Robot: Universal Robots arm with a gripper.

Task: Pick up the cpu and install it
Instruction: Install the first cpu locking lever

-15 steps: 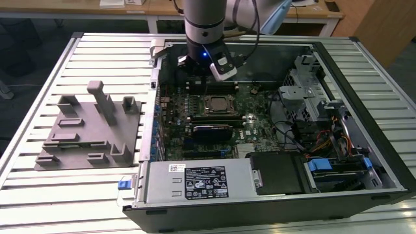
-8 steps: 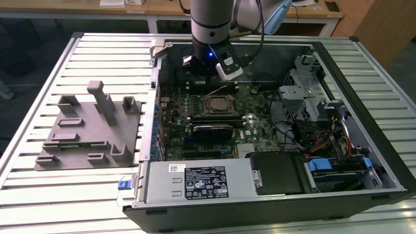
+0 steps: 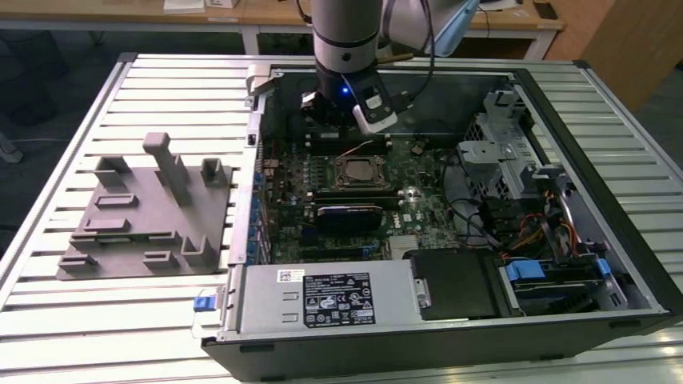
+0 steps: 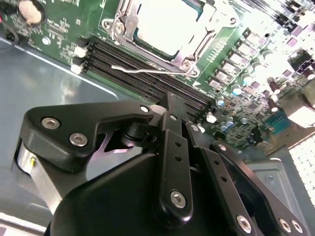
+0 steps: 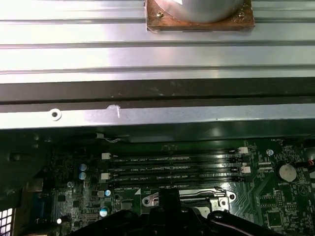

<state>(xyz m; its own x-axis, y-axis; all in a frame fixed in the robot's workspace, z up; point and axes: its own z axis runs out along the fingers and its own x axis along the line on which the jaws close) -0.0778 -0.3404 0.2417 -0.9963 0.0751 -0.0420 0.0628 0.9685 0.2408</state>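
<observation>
The big counter [image 3: 64, 320] is made of metal slats, and an open computer case [image 3: 427, 356] lies on it. A grey block stand [image 3: 149, 216] sits on the counter at the exterior view's left, beside the case. The robot arm [image 3: 347, 40] hangs over the far part of the case. Its end effector [image 3: 339, 112] is just above the green board [image 3: 421, 212], near the far side of the socket frame [image 4: 125, 24]. The end effector is pressed together.

The cpu [image 4: 165, 29] lies flat inside the socket frame, in the middle of the board. A thin wire lever [image 4: 147, 72] lies just beside the frame.

I think the cpu is very light, and hard and stiff, so it will not bend. Its smooth metal top looks slippery. The side facing down is most likely easy to hurt, so it should stay flat and not be pushed hard. The best place to hold it is by two edges across from each other, not by the top.

It is a small, thin square. The top is pale silver-grey and shines in the light, and the frame sits around its edges
</observation>
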